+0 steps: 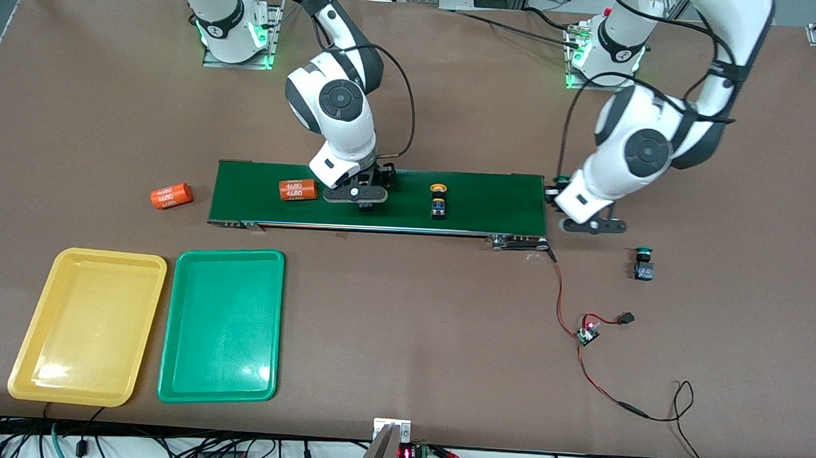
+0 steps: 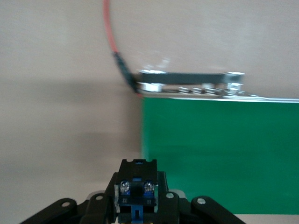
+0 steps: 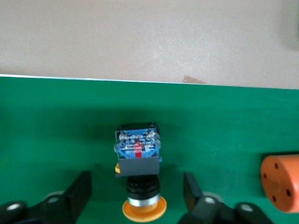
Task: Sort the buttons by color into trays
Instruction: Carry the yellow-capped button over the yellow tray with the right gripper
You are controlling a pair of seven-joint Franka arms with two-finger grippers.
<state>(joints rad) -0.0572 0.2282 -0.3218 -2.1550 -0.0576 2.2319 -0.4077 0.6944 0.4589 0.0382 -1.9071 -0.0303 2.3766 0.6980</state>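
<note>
The right gripper [image 3: 138,193] is low on the long dark-green conveyor belt [image 1: 492,205]. Its fingers stand apart, one on each side of a small button with a dark block body and a yellow-orange cap [image 3: 138,154]. The button lies on its side and the fingers do not touch it. If they close crooked, we think the button may spin or pop out.

A fat orange cylinder with white numbers [image 1: 298,190] lies just beside the gripper, at nine o'clock in the front view. A bump may roll it.

The left gripper [image 2: 135,203] is clamped on another dark-bodied button [image 2: 135,186], over the table at the belt's end. We cannot see its cap well. A loose hold may drop it.

One more yellow-capped button [image 1: 439,203] lies on the belt at three o'clock from the right gripper. A green-capped button [image 1: 644,265] lies on its side on the table at four o'clock from the belt.

The shallow yellow plastic tray [image 1: 30,371] and green plastic tray [image 1: 218,396] hold nothing, at seven o'clock from the belt. That is a long carry, so a weak grip may slip.
</note>
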